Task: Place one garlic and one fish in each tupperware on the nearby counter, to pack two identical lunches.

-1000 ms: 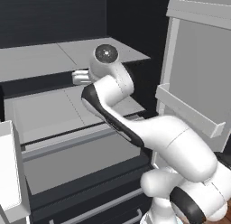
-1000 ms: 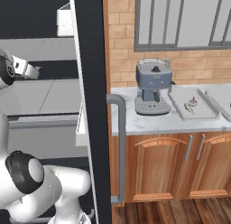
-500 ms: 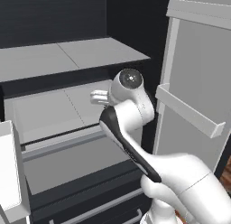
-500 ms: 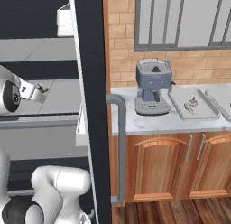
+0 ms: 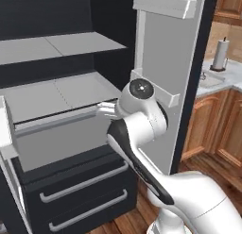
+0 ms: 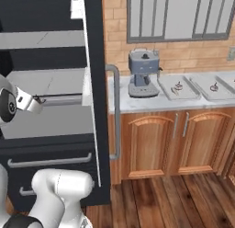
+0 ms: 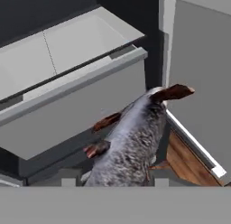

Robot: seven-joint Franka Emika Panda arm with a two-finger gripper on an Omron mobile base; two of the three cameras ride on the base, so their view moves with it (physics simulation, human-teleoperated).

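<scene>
My gripper [image 7: 131, 157] is shut on a fish [image 7: 131, 136], silvery-grey with reddish-brown fins and tail, which points up and away between the fingers. The hand hangs in front of the open fridge's grey drawer, with the gripper [image 5: 105, 110] beside the drawer's front and the gripper [image 6: 39, 102] left of the fridge door. Three pale tupperware trays, one [image 6: 177, 88] cut off at the picture's right edge, lie on the marble counter [image 6: 151, 101]. Small items lie in two of them, too small to name. No garlic is plain to see.
The open fridge door [image 6: 94, 84] with its grey handle [image 6: 115, 112] stands between my hand and the counter. A coffee machine [image 6: 143, 73] sits left of the trays. Grey shelves [image 5: 56, 94] and dark drawers [image 5: 85, 190] are behind the hand. Wood floor lies below.
The whole picture has shifted, so the base has moved: more of the counter and cabinets shows. My arm has swung away from the shelves, with the fish in the gripper.
</scene>
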